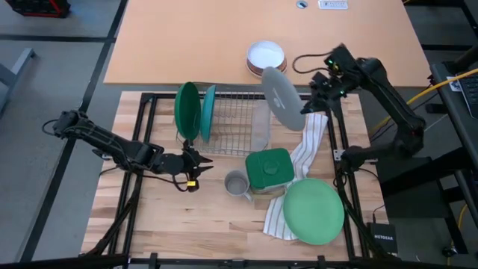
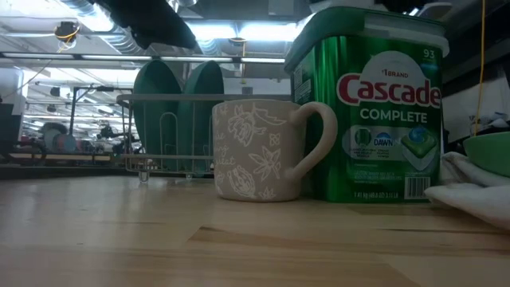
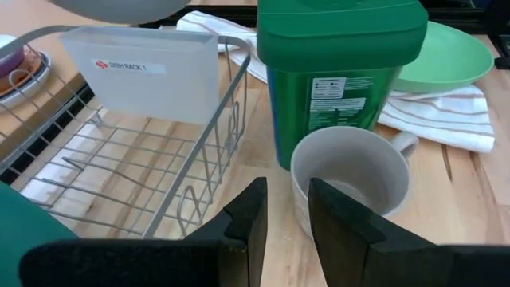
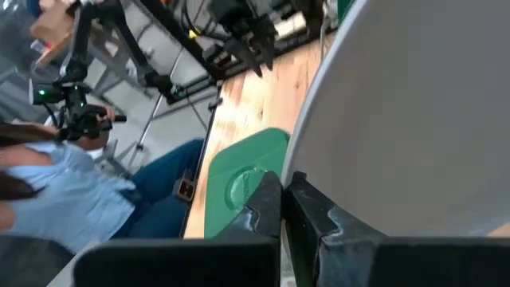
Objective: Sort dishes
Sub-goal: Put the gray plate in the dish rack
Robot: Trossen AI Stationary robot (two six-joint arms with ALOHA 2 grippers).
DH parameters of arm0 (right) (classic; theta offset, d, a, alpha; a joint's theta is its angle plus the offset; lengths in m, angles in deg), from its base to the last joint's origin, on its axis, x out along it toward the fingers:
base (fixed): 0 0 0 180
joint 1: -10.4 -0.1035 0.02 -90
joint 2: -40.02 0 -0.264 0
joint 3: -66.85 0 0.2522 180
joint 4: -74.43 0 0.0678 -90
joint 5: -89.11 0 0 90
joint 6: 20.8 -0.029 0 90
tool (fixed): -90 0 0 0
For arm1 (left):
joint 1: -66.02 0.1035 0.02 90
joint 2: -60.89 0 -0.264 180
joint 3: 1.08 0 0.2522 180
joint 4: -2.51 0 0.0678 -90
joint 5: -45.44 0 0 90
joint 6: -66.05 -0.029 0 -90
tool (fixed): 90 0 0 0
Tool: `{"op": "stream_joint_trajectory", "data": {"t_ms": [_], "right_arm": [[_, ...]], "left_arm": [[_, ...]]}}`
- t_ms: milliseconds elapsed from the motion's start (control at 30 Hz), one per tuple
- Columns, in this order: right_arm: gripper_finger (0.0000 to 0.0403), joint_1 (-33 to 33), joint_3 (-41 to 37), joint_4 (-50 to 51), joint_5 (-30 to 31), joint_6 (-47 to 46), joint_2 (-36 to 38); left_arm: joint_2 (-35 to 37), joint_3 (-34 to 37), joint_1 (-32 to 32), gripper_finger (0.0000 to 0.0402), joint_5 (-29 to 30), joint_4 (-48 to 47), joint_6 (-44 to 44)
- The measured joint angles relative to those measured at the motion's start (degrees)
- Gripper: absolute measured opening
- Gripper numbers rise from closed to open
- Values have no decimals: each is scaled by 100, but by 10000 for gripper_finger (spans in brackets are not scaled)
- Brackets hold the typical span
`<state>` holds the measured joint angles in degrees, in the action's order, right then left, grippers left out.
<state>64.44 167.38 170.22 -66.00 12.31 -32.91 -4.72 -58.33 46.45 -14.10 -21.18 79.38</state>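
Observation:
A dark green plate (image 1: 187, 110) and a teal plate (image 1: 208, 112) stand on edge in the left end of the wire dish rack (image 1: 233, 119); both also show in the low view (image 2: 158, 112) (image 2: 204, 110). My right gripper (image 1: 312, 99) is shut on the grey plate (image 1: 282, 97) above the rack's right end. The light green plate (image 1: 314, 211) lies flat on a striped towel (image 1: 308, 149) at the near right. My left gripper (image 1: 196, 166) is open a little and empty, by the rack's near edge, pointing toward the grey mug (image 3: 351, 175). My right gripper pinches the grey plate's rim (image 4: 301, 163) between its two fingers, at the edge toward the table's right. The fingers come in from the right. The plate is lifted clear and tilted steeply, almost on edge, over the rack.
A green detergent tub (image 1: 267, 170) and the mug (image 1: 237, 183) stand just near of the rack. A white bowl with a brown rim (image 1: 267, 56) sits on the far tabletop. A clear cutlery holder (image 3: 143, 76) hangs at the rack's right end. A person (image 4: 72, 199) shows at the table's near side.

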Motion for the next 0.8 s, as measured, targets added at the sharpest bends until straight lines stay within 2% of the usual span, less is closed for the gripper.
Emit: {"op": "stream_joint_trajectory", "data": {"t_ms": [167, 267, 367, 500, 600, 667, 800], "right_arm": [[4, 150, -874, -1651, -288, -835, 1029], [4, 145, -1249, -3139, -281, -1869, 1522], [4, 140, -1580, -4789, -1, -3012, 1887], [4, -288, -2089, -6695, 869, -4559, 2113], [4, -852, -2472, -7738, 1541, -5293, 2147], [4, -1274, -2734, -8151, 2245, -5561, 2131], [4, -2130, -3276, -8608, 4080, -6039, 2011]], "left_arm": [[0, 0, 168, 84, 4, 32, -242], [0, 0, 317, 84, 4, 36, -299], [23, 0, 451, 84, 5, 44, -361], [57, 0, 579, 84, 7, 49, -471], [104, 0, 653, 84, 7, 38, -501], [148, 0, 693, 84, 5, 25, -499], [225, 0, 705, 84, 7, 28, -502]]}}
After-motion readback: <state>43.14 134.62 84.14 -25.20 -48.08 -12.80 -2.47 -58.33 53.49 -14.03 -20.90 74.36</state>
